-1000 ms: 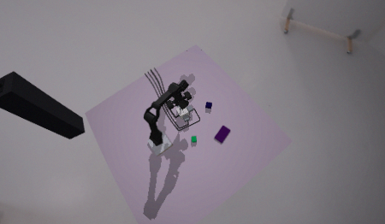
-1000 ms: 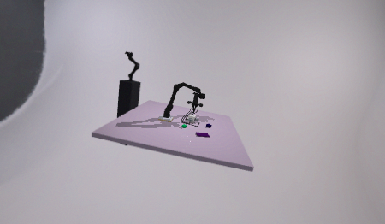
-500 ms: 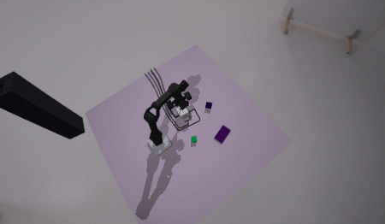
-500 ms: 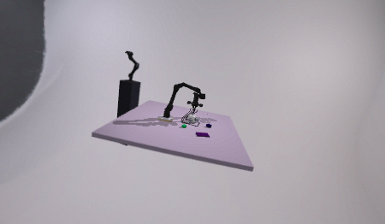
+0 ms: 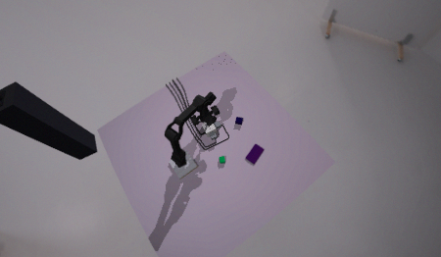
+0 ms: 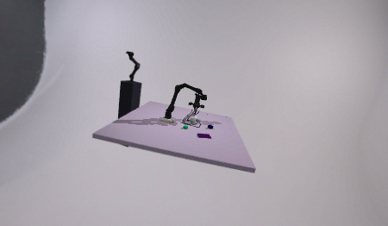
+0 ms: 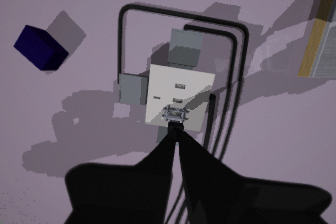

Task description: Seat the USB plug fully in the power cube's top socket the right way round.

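Note:
The white power cube [image 7: 161,84] [image 5: 211,129] stands on the table with slots in its top and grey blocks at its sides. My gripper [image 7: 177,135] [image 6: 196,109] is over the cube, pointing down, its fingertips nearly together. It is shut on the USB plug [image 7: 175,115], whose silvery metal end shows just beyond the fingertips, over the near part of the cube's top. Whether the plug's end is inside a socket or above it cannot be told. Which way round it faces is not clear. The fingers hide the near edge of the cube.
Black cables [image 7: 244,55] loop around the cube and run off behind the fingers. A dark blue block [image 7: 40,47] [image 5: 239,121], a green block [image 5: 221,160] [image 6: 185,127] and a purple box [image 5: 255,154] [image 6: 204,135] lie on the table. The arm's base plate [image 5: 190,169] is nearby.

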`<state>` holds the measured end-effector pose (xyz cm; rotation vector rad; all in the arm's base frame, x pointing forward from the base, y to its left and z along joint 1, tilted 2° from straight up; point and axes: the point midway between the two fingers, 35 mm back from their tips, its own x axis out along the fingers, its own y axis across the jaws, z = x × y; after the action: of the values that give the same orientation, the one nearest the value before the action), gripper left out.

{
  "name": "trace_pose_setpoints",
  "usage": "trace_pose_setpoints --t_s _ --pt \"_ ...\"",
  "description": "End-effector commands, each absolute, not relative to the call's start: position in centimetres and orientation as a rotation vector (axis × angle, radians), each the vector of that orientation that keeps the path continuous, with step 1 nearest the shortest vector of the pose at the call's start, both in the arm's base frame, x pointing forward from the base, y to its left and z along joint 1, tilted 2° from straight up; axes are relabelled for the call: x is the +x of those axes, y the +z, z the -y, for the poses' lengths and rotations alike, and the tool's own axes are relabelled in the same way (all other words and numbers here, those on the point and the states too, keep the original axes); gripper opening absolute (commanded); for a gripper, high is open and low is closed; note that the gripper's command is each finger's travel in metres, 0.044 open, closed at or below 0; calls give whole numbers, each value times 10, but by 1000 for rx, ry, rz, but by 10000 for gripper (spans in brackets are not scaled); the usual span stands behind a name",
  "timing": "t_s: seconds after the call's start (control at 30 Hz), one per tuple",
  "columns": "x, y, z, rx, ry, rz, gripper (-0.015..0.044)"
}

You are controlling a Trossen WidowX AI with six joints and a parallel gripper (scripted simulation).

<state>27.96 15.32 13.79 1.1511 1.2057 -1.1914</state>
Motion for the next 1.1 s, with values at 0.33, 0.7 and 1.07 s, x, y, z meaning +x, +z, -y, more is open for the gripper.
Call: trace_pose_setpoints --t_s 0.33,0.7,1.07 --pt "279 134 -151 1151 -1205 -1194 0" --pt "279 133 -151 1151 -1211 -1189 0" --pt "279 132 -150 1151 -1216 -1183 0"
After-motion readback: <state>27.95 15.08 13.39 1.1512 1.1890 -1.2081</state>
